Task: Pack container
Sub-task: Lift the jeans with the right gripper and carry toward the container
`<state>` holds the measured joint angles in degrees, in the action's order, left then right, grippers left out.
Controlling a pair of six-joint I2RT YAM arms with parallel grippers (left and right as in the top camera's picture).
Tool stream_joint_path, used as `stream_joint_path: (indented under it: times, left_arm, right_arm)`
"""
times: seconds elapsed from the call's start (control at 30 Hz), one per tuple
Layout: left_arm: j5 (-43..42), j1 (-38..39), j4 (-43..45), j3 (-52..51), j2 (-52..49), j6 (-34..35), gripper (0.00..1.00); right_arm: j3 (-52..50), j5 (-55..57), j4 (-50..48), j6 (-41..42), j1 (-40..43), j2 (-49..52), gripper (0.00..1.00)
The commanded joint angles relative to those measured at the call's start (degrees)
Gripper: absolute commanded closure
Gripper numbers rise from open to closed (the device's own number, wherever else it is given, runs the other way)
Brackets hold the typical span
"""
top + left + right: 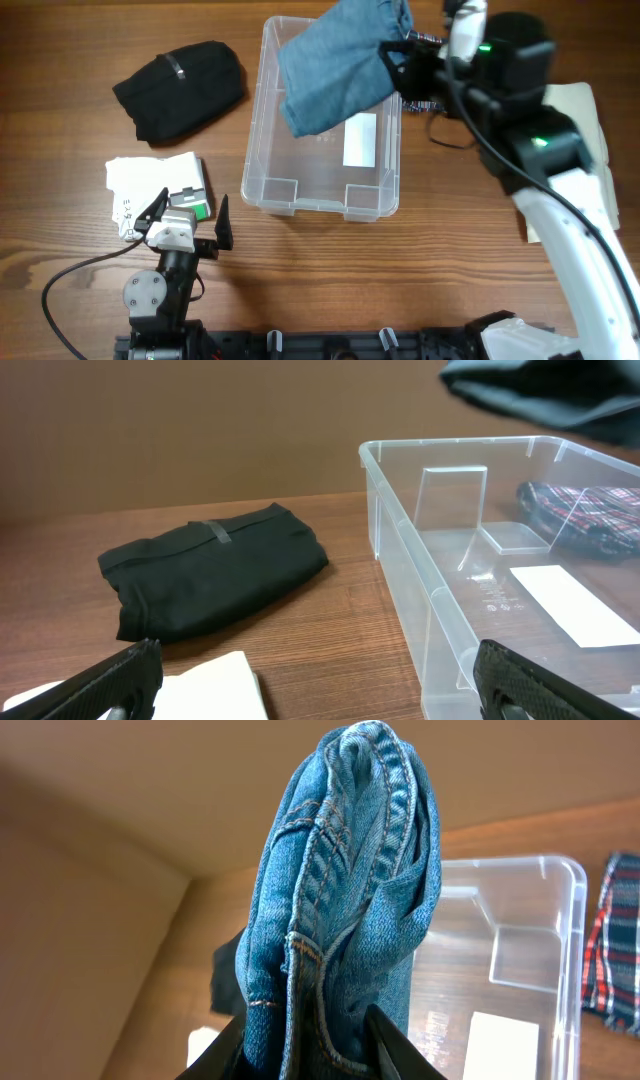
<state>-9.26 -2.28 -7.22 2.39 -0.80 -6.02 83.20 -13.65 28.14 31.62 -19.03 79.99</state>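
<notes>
Right jaws pinch folded jeans [335, 75] over container [320, 202]; left jaws spread wide, holding nothing

Clear rectangular container [290, 172] — upright, open, mid-table

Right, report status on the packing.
Left gripper open, empty. Right gripper shut on jeans, over the container. Nothing blocking the drop.

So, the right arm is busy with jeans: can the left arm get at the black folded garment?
Probably yes. The left gripper is open and empty, and the black garment lies uncovered on the table; only the low white item sits between them.
</notes>
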Motion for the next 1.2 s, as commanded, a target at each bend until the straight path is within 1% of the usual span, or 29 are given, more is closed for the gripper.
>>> stream_joint_path:
  times: [0.0, 0.3, 0.43, 0.47, 0.57, 0.63, 0.9, 1.17]
  left_arm:
    - [0.3, 0.3, 0.2, -0.5, 0.3, -1.1, 0.00]
    - [0.3, 0.3, 0.2, -0.5, 0.3, -1.1, 0.00]
    - [0.3, 0.3, 0.2, -0.5, 0.3, -1.1, 0.00]
    - [0.3, 0.3, 0.2, -0.5, 0.3, -1.1, 0.00]
    - [0.3, 0.3, 0.2, -0.5, 0.3, -1.1, 0.00]
    - [0.3, 0.3, 0.2, -0.5, 0.3, -1.1, 0.00]
    - [0.3, 0.3, 0.2, -0.5, 0.3, -1.1, 0.00]
    - [0.3, 0.3, 0.2, -0.5, 0.3, -1.1, 0.00]
  right_arm:
    - [2.0, 9.4, -4.5, 11.0, -1.1, 3.1, 0.96]
    - [1.9, 9.4, -12.8, 18.5, -4.1, 16.4, 0.96]
    - [1.9, 8.3, -15.7, 19.3, -5.0, 21.4, 0.96]
    - [1.9, 7.8, -15.9, 19.3, -5.0, 22.2, 0.96]
    - [1.9, 5.6, -17.7, 13.6, -5.0, 24.7, 0.96]
    - [1.9, 5.7, -17.9, 12.2, -5.0, 25.6, 0.96]
    - [1.8, 7.5, -18.5, 9.9, -5.0, 27.2, 0.96]
    - [1.8, 7.8, -19.5, 10.8, -5.0, 30.3, 0.96]
